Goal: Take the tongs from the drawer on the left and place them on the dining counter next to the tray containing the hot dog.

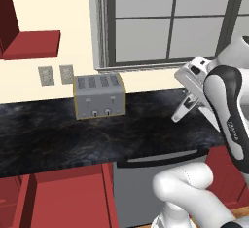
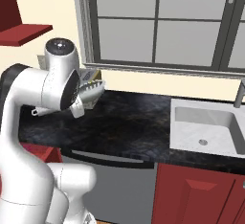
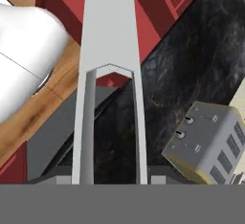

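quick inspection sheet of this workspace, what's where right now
surface: black marbled counter, bare in front of the toaster
job's things: tongs held in the gripper, arms running away from the hand camera
clutter: grey toaster on the counter by the wall
grippers: gripper shut on the tongs, raised over the counter
cables: nothing seen
surroundings: window, sink, wall sockets, grey dishwasher front, red cabinets

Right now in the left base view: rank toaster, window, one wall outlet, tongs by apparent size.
1. window, cropped by the frame yet clearly largest
2. toaster
3. tongs, partly hidden by the arm and nearer the camera, so unsure against the toaster
4. wall outlet
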Robot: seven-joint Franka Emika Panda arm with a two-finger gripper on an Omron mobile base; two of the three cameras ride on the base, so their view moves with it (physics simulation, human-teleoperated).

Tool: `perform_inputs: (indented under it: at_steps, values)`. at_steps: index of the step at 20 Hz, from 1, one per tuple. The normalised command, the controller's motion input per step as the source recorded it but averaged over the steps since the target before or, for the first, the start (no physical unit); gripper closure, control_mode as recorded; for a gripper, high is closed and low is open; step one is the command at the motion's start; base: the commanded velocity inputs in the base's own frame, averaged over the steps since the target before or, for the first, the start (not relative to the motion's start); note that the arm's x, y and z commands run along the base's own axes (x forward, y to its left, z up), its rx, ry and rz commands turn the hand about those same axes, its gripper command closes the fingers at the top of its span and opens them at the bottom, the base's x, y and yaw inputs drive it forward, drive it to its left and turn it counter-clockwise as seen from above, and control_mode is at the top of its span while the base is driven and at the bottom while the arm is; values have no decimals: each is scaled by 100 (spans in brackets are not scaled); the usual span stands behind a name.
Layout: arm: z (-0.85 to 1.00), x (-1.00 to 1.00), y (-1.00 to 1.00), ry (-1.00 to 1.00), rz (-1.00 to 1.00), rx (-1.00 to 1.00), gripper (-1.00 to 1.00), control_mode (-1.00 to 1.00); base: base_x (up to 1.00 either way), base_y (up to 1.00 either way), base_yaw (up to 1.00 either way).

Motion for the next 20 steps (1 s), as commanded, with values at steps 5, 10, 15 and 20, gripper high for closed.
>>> perform_inputs:
  at_steps: [5,10,15,20]
  values:
    - [0,2,-15,-23,-5,0,100,-100,0,0,0]
    - [0,8,-18,-15,-3,0,100,-100,0,0,0]
    - [0,3,-17,-15,-6,0,100,-100,0,0,0]
    - [5,3,-5,0,-14,0,100,-100,0,0,0]
